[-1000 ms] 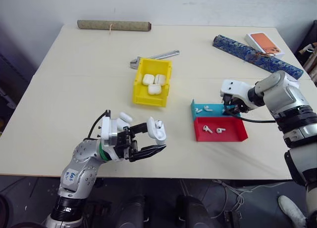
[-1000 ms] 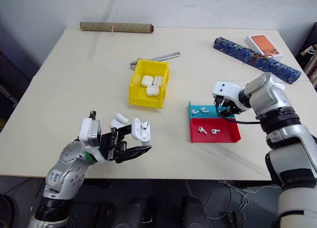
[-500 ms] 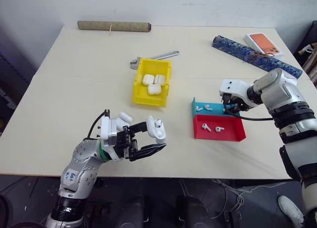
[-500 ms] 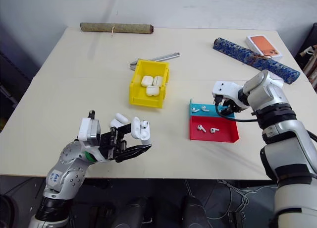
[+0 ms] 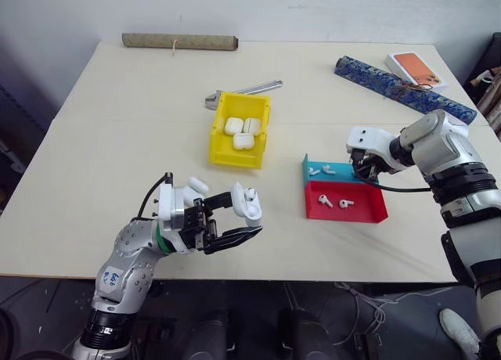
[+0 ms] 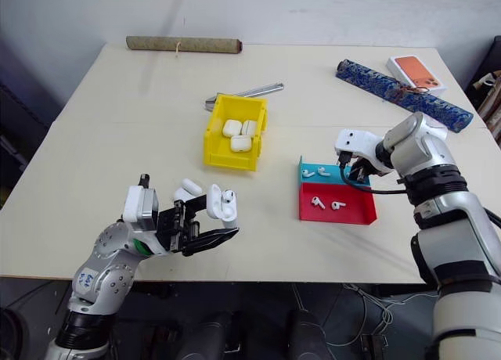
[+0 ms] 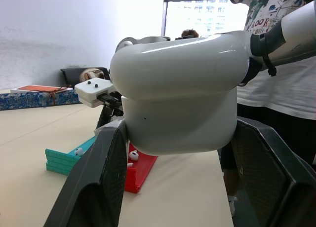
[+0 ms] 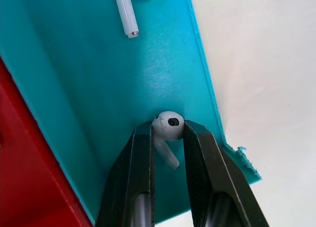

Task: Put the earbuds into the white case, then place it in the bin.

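Right gripper [image 8: 167, 138], wider a second ago, has now pinched an earbud [image 8: 167, 127] in the teal tray [image 8: 98, 79]; I judge it ready to lift toward the open white case [image 5: 250, 205] clamped in the left gripper [image 5: 239, 219]. Beige table [image 5: 117, 141] carries the yellow bin [image 5: 239, 158], a red tray [image 5: 348, 211] and a wrench [image 5: 243, 90]; a person stands behind.

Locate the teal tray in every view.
Left eye: teal tray right of centre, just behind the red tray.
Right eye: same spot, beside the red tray.
Left wrist: beyond the case, beside the red tray.
Right wrist: beneath the right gripper, which pinches an earbud.
Shared landmark: the red tray.
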Action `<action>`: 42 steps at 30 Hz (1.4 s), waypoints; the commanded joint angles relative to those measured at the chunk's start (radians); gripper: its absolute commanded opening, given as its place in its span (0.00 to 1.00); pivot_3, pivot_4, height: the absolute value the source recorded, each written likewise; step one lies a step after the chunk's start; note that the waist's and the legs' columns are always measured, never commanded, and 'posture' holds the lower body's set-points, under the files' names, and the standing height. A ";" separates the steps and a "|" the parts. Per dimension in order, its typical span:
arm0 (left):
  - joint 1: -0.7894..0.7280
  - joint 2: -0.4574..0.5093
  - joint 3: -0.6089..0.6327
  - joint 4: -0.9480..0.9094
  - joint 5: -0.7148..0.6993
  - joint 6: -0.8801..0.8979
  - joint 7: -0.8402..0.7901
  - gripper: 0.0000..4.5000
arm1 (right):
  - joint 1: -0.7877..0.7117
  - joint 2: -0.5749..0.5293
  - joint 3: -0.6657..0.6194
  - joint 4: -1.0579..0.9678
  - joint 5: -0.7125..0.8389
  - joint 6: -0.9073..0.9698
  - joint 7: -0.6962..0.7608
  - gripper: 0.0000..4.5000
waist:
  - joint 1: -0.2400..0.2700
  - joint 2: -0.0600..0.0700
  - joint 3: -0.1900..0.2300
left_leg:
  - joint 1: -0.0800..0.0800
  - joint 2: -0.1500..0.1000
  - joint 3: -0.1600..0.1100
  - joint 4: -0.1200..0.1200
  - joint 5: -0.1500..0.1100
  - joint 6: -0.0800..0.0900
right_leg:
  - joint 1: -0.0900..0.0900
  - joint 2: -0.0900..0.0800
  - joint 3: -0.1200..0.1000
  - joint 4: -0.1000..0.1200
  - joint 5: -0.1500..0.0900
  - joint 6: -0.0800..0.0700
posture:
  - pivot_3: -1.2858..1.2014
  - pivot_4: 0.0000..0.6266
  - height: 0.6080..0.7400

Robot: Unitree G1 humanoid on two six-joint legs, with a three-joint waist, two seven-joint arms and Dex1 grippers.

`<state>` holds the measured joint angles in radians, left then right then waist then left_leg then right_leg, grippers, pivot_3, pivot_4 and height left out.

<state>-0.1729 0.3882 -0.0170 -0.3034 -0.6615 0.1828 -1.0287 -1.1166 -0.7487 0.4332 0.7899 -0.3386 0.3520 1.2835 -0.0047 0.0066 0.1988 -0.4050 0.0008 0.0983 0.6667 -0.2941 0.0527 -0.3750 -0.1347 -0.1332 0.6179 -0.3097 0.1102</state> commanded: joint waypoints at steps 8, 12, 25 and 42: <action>-0.072 -0.020 -0.004 0.030 -0.001 -0.024 -0.022 0.61 | 0.011 -0.031 -0.352 -0.321 0.440 0.185 0.236 0.09 | 0.003 0.000 0.000 | 0.000 0.000 0.000 0.000 0.000 0.000 | -0.001 0.000 0.000 0.000 0.000 0.000 | 0.52 0.24 1.00; -0.127 -0.049 -0.009 0.074 0.005 -0.032 -0.020 0.61 | 0.141 0.023 -0.586 -0.645 0.843 0.502 0.272 0.09 | 0.012 -0.001 0.000 | -0.001 0.000 -0.003 0.000 0.000 0.000 | 0.001 0.000 -0.001 0.000 0.000 0.000 | 0.52 0.24 1.00; -0.214 -0.125 -0.051 0.133 0.045 -0.051 -0.017 0.61 | 0.371 0.269 -0.764 -1.086 1.390 0.984 -0.261 0.09 | 0.004 -0.001 0.000 | -0.001 -0.002 -0.003 0.000 0.000 0.001 | 0.000 -0.008 -0.002 0.002 0.000 0.000 | 0.52 0.24 1.00; -0.207 -0.114 -0.047 0.142 0.071 -0.069 -0.018 0.61 | 0.428 0.243 -0.677 -1.118 1.504 0.881 -0.382 0.09 | 0.005 -0.001 0.000 | -0.001 -0.004 -0.002 -0.001 0.001 0.003 | 0.000 -0.005 -0.001 0.002 0.000 0.000 | 0.52 0.24 1.00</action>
<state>-0.3808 0.2768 -0.0593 -0.1425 -0.5918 0.1296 -1.0474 -0.6805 -0.4944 -0.2398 -0.3087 1.1338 1.2512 0.9030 -0.0001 0.0054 0.1983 -0.4056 -0.0028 0.0958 0.6660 -0.2933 0.0553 -0.3754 -0.1401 -0.1346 0.6202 -0.3096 0.1102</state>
